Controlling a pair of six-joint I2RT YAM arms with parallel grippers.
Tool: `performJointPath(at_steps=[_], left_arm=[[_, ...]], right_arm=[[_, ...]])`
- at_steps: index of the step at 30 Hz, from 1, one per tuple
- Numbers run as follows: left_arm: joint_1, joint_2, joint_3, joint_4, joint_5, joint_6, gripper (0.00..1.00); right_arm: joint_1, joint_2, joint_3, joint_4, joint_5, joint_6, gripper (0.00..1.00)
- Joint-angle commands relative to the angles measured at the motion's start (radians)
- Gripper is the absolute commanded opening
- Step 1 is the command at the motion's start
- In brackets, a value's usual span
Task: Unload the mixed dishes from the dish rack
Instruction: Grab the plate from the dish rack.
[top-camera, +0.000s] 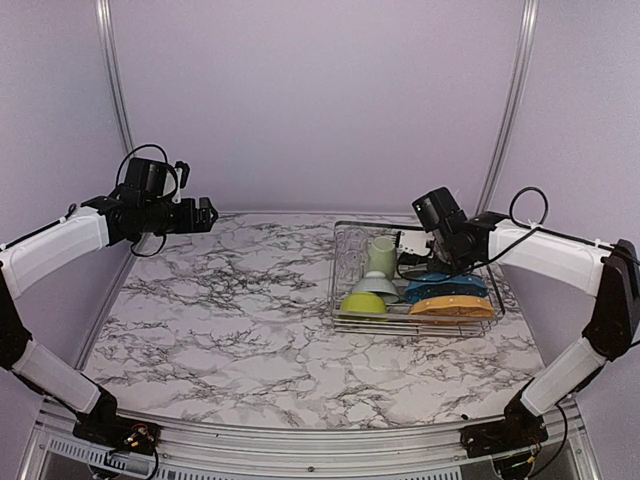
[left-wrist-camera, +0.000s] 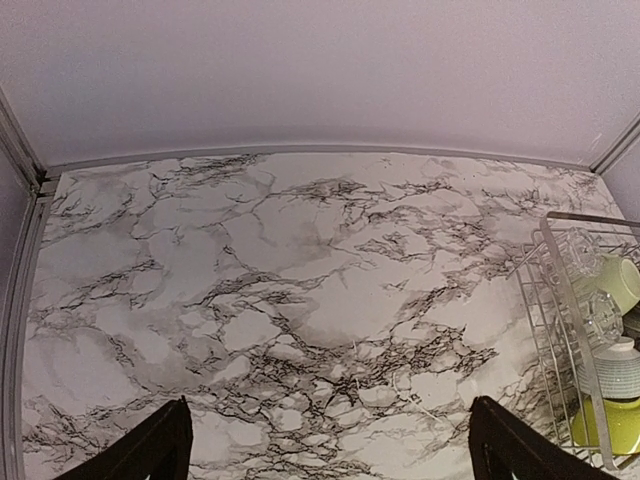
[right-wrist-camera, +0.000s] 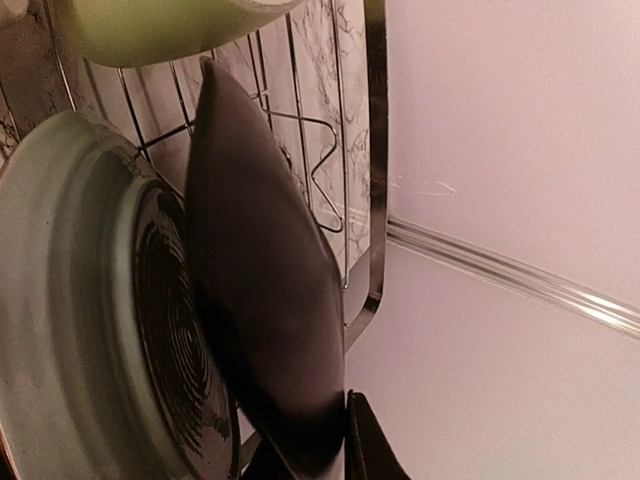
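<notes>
Right wrist view: pincer (right-wrist-camera: 318, 450) pinching the rim of dark square plate (right-wrist-camera: 260, 300), on edge between tines in dish rack (top-camera: 415, 328), close against a neighbouring plate (right-wrist-camera: 90, 300). Left pincer (left-wrist-camera: 328, 405) spread wide, hovering well apart from rack. Step in hand, seemingly: securing that plate. Next, probably: lift clear of tines without dragging the neighbour, then onto the counter (top-camera: 230, 320).
</notes>
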Motion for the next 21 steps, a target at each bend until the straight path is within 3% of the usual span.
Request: performJointPath(at_steps=[1, 11, 21], left_arm=[[-0.001, 0.005, 0.035, -0.011, -0.012, 0.013, 0.99], [-0.002, 0.003, 0.04, -0.01, -0.005, 0.012, 0.99], [-0.001, -0.003, 0.036, -0.003, 0.006, 0.004, 0.99]], right_arm=[[-0.002, -0.047, 0.0, 0.019, 0.045, -0.035, 0.11], [0.02, -0.08, 0.0, 0.033, 0.093, -0.08, 0.0], [0.035, -0.109, 0.053, 0.051, 0.166, -0.133, 0.0]])
